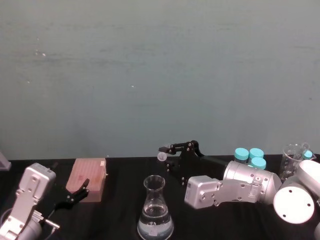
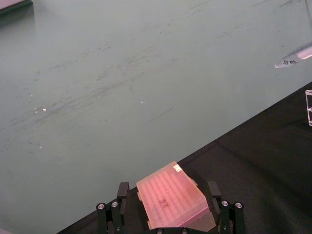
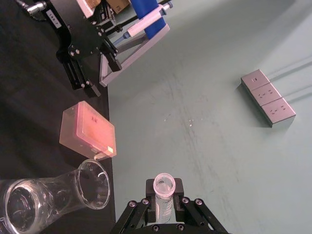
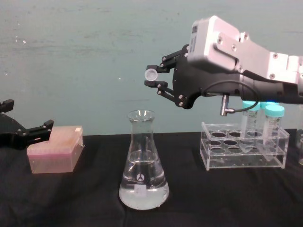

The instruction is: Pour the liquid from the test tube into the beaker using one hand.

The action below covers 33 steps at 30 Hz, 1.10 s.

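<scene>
**Tube held near level above the beaker; left arm idle at the pink box**

Right gripper (image 4: 156,76): raised above the table (image 4: 71,203), reaching in from the robot's right. Its fingers are clamped on the test tube (image 4: 151,74), gripping it just behind the whitish rim.

Test tube: lies close to level, with the open end pointing back toward the robot. In the chest view the rim is above the beaker (image 4: 143,161) and slightly to the right of its mouth, well clear of the lip. The right wrist view looks straight along the tube (image 3: 164,191), with the beaker's mouth (image 3: 93,184) off to one side. Whether any liquid is in the tube cannot be determined.

Beaker: upright on the table, near the front centre. Clear liquid (image 4: 143,193) fills its wide base.

Left gripper (image 1: 76,193): low over the table on the robot's left, jaws spread, gripping nothing. It is just beside the pink box (image 1: 88,176), and the left wrist view shows the box (image 2: 171,197) framed between the two fingers (image 2: 123,191).

Rack (image 4: 244,153): clear, on the right, well apart from the beaker, with teal-capped tubes (image 4: 274,124) standing upright in it.
</scene>
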Motion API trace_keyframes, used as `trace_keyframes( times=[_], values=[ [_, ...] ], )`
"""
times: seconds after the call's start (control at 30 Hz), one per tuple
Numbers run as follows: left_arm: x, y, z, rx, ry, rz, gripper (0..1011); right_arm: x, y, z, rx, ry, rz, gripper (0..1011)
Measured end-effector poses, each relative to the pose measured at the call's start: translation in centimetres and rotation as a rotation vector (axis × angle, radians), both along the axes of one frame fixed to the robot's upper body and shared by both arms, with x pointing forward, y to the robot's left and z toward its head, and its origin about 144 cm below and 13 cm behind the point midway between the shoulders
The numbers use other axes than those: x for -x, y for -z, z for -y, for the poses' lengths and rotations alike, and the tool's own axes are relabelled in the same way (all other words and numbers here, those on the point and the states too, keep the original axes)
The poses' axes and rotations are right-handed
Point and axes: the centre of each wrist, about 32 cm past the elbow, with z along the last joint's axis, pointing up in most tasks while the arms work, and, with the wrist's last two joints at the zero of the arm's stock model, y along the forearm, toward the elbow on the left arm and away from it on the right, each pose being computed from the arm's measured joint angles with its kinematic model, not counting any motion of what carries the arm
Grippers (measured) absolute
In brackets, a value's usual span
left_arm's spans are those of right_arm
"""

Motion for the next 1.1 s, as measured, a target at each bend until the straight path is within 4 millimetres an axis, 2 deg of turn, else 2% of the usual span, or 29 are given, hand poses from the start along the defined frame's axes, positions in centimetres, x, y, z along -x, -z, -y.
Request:
trace_keyframes(
  times=[1.1],
  values=[
    [0.0,0.0,0.0,0.0,0.0,0.0,1000,-0.16,0.26,-0.7,0.091,-0.01,0.154,201]
  ],
)
